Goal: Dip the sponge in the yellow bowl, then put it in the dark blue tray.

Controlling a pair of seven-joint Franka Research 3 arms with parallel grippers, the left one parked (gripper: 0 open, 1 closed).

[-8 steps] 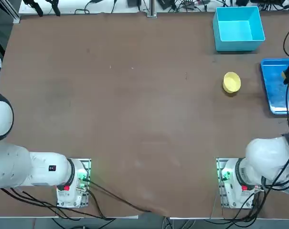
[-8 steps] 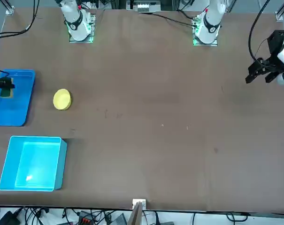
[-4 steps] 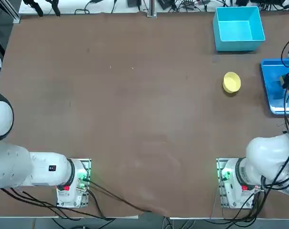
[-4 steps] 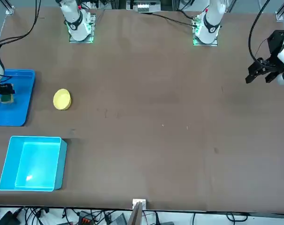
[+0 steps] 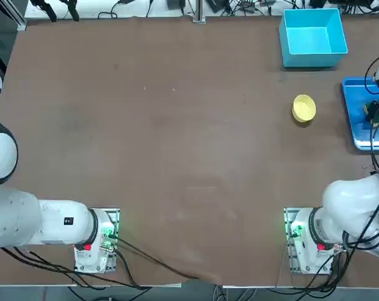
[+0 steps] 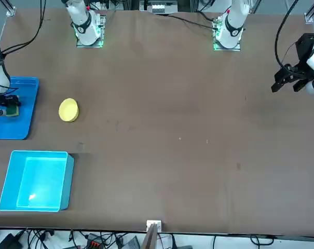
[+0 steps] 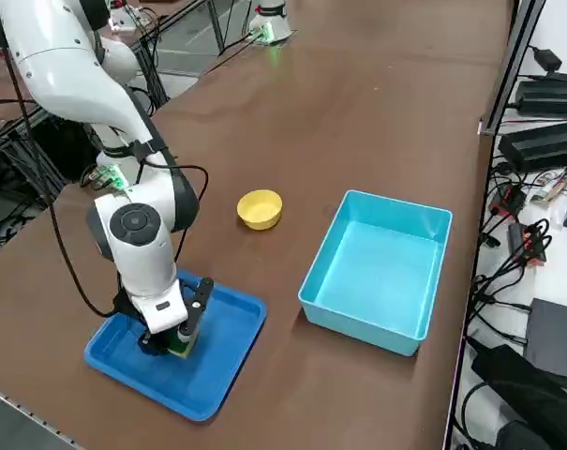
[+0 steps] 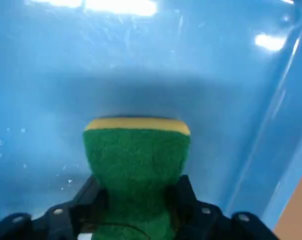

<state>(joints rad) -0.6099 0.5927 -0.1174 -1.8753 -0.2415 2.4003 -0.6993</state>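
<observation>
The sponge point(image 8: 136, 160), green on top with a yellow base, rests on the floor of the dark blue tray point(image 8: 141, 60). My right gripper point(image 8: 137, 195) is shut on the sponge, whose sides are pinched in between the fingers. From the right side, the gripper point(image 7: 175, 339) stands low in the tray point(image 7: 229, 361) over the sponge point(image 7: 182, 347). From the front, the sponge point(image 6: 12, 110) lies in the tray point(image 6: 16, 127) and the yellow bowl point(image 6: 68, 110) stands beside it. From above, the bowl point(image 5: 304, 108) sits apart from the tray point(image 5: 355, 113).
A deeper light cyan box point(image 5: 312, 36) stands near the tray and bowl, by the far table edge; from the side this box point(image 7: 377, 272) is right of the tray. Cables run past the table edge beside it.
My right gripper has carried the sponge lower and a little across the tray, down to its floor. The bowl and cyan box have not moved.
</observation>
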